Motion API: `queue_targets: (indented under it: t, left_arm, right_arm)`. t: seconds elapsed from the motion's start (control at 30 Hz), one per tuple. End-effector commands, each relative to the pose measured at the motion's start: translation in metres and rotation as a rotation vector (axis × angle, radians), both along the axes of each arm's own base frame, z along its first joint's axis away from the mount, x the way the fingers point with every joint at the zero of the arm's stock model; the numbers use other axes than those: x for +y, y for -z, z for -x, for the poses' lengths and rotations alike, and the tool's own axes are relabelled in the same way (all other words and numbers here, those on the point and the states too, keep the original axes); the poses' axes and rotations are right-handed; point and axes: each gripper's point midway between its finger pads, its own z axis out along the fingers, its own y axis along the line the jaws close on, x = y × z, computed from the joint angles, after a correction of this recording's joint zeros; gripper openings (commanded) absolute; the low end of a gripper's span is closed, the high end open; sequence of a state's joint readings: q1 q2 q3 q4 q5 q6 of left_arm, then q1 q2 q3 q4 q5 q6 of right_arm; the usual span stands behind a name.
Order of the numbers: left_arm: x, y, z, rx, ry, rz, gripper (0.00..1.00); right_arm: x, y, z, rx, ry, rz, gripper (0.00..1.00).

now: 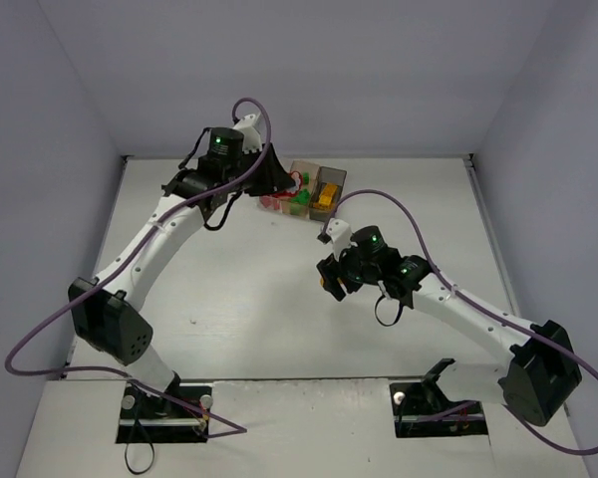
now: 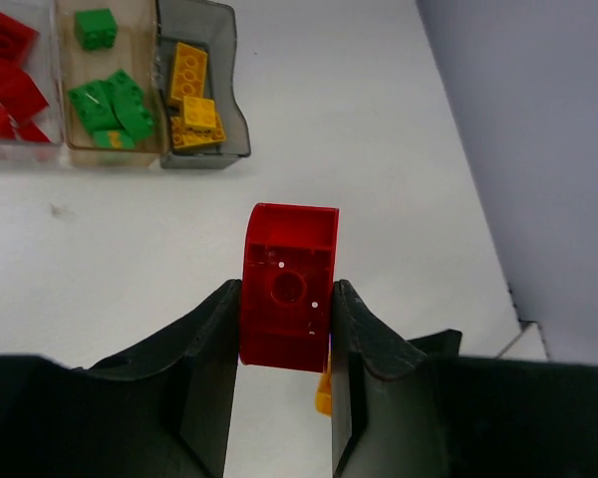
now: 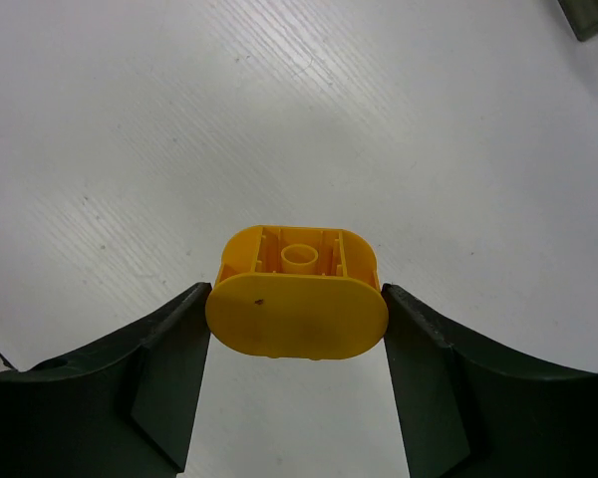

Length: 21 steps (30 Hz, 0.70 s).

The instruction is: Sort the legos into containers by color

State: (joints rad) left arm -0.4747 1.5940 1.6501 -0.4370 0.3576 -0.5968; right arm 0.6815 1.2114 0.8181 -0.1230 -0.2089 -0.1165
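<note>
The white table (image 1: 279,339) is sitting between pale walls (image 1: 40,100). On the left, the left gripper (image 2: 286,291) is squeezing a red brick (image 2: 289,249) near the 3 boxes (image 2: 110,159) at the far side. On the right, the right gripper (image 3: 297,299) is pinching a yellow brick (image 3: 297,321) over the table's middle.

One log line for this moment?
left gripper shut on red plastic brick | right gripper shut on rounded yellow plastic brick | see-through plastic boxes part-filled

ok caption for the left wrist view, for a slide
Left jaws hold a red lego short of the three containers, each already sorted by colour.
</note>
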Motion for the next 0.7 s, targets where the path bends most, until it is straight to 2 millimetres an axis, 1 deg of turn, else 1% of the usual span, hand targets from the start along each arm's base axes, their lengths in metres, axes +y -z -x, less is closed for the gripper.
queue_targets:
  t: [0.0,0.03,0.1,0.13,0.17,0.2,0.23,0.27,0.3,0.33,0.37,0.4,0.43,0.47,0.5,0.53,0.57,0.6,0.63,0.67]
  left_arm:
    - [0.011,-0.018,-0.037,-0.173,-0.049,-0.093,0.0]
    - [0.012,-0.003,-0.053,-0.167,-0.068,-0.13,0.0]
    - [0.024,0.005,-0.079,-0.214,-0.131,-0.216,0.0]
    - [0.025,0.013,-0.098,-0.221,-0.153,-0.245,0.0]
    - [0.03,0.018,-0.111,-0.231,-0.186,-0.281,0.0]
    - [0.032,0.018,-0.122,-0.258,-0.193,-0.311,0.0]
    - [0.03,0.024,-0.14,-0.271,-0.207,-0.335,0.0]
    - [0.029,0.028,-0.149,-0.281,-0.213,-0.352,0.0]
    - [0.036,0.029,-0.16,-0.297,-0.251,-0.383,0.0]
    - [0.034,0.05,-0.175,-0.276,-0.256,-0.404,0.01]
    - [0.035,0.038,-0.187,-0.306,-0.279,-0.388,0.03]
    - [0.035,0.063,-0.2,-0.276,-0.29,-0.413,0.04]
    - [0.037,0.065,-0.207,-0.278,-0.303,-0.414,0.06]
    - [0.037,0.055,-0.216,-0.303,-0.319,-0.402,0.08]
    - [0.036,0.075,-0.225,-0.283,-0.318,-0.421,0.1]
    - [0.036,0.077,-0.23,-0.286,-0.322,-0.423,0.11]
    - [0.035,0.069,-0.236,-0.308,-0.328,-0.419,0.12]
    - [0.036,0.085,-0.242,-0.294,-0.332,-0.438,0.15]
    - [0.035,0.087,-0.245,-0.296,-0.334,-0.442,0.17]
    - [0.037,0.094,-0.251,-0.29,-0.34,-0.443,0.19]
  right_arm:
    - [0.011,-0.028,-0.021,-0.074,0.028,-0.061,0.0]
    - [0.012,-0.031,-0.021,-0.079,0.03,-0.065,0.0]
    - [0.013,-0.039,-0.022,-0.09,0.03,-0.084,0.0]
    - [0.014,-0.042,-0.022,-0.091,0.036,-0.097,0.0]
    - [0.015,-0.045,-0.021,-0.091,0.034,-0.106,0.0]
    - [0.016,-0.049,-0.02,-0.093,0.034,-0.119,0.0]
    - [0.016,-0.05,-0.019,-0.088,0.04,-0.128,0.0]
    - [0.016,-0.053,-0.018,-0.087,0.039,-0.14,0.0]
    - [0.017,-0.055,-0.017,-0.086,0.039,-0.147,0.0]
    - [0.017,-0.056,-0.017,-0.084,0.04,-0.155,0.0]
    - [0.017,-0.057,-0.016,-0.081,0.044,-0.16,0.0]
    - [0.017,-0.058,-0.016,-0.084,0.048,-0.163,0.0]
    - [0.016,-0.059,-0.016,-0.086,0.053,-0.166,0.0]
    - [0.015,-0.06,-0.016,-0.089,0.057,-0.166,0.0]
    - [0.014,-0.06,-0.016,-0.091,0.063,-0.162,0.0]
    - [0.011,-0.06,-0.017,-0.095,0.07,-0.158,0.0]
    - [0.009,-0.062,-0.017,-0.102,0.08,-0.155,0.0]
    - [0.007,-0.063,-0.017,-0.107,0.084,-0.154,0.0]
    - [0.006,-0.064,-0.017,-0.112,0.089,-0.154,0.0]
    - [0.003,-0.066,-0.017,-0.117,0.095,-0.155,0.0]
